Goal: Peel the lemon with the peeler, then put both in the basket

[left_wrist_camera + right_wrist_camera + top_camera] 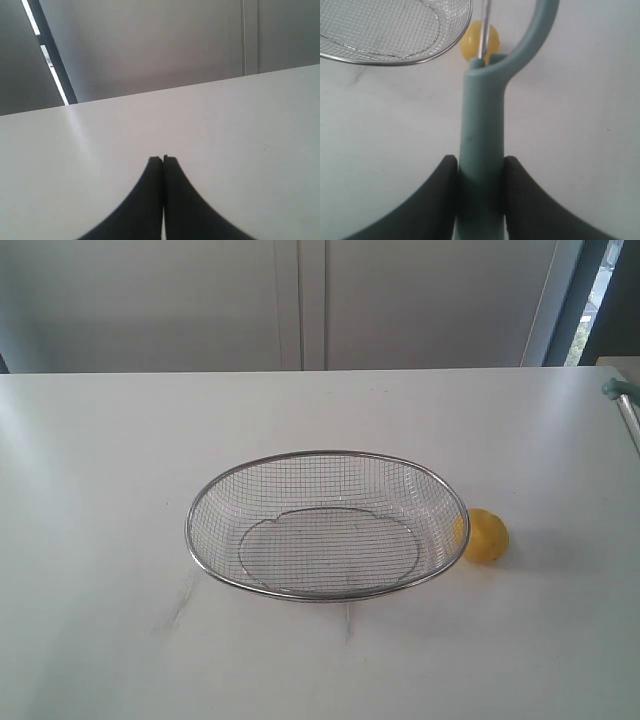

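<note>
Fingers (440, 195) of the right gripper (480, 167) are clamped on the peeler (482, 115). One black pad sits on each side of its pale teal handle, low down near the butt end. The handle runs straight out from the grip and leads into a curved arm on one side, with the thin metal blade catching the light lengthwise, in line with the handle. The tool is held over the white table (100, 490), and its head points toward the lemon (492, 40). From across the room only the teal tip of the peeler (620, 390) and a strip of its blade poke in at the far right edge.

The lemon (485, 535) rests on the tabletop, bright yellow and smooth on the side I can see. It is tucked against the right end of the basket (320, 453), outside the rim. Part of it shows through the mesh, and I can't tell whether the two actually touch. The silver wire basket (395, 62) sits in the middle of the table, upright.

The left gripper (163, 159) is well away from all this. Its two dark jaws are pressed together with nothing between them, white tabletop is under it and grey wall panels are beyond.
</note>
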`<state>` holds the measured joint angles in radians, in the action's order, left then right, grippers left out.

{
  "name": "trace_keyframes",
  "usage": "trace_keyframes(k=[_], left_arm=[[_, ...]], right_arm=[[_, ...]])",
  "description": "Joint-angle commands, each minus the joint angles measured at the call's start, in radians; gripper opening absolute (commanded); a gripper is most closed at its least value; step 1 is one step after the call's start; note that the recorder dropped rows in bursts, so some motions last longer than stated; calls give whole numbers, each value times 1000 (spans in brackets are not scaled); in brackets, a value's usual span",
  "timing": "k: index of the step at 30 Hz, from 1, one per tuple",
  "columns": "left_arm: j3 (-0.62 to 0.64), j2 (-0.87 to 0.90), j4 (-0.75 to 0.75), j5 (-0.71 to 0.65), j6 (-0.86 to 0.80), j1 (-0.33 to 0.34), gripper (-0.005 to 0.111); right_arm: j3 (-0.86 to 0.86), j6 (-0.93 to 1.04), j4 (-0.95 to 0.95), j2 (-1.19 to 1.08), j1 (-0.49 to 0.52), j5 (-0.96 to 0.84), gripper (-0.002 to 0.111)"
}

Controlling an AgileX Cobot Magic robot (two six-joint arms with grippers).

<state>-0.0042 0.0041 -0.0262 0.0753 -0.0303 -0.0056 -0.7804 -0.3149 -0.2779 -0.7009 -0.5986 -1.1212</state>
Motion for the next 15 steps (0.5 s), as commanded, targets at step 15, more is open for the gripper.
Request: trace_keyframes(k=[15], left_arm=[[4, -4, -5, 586, 383, -6, 0]], right_arm=[[4, -5, -15, 6, 4, 17, 0]])
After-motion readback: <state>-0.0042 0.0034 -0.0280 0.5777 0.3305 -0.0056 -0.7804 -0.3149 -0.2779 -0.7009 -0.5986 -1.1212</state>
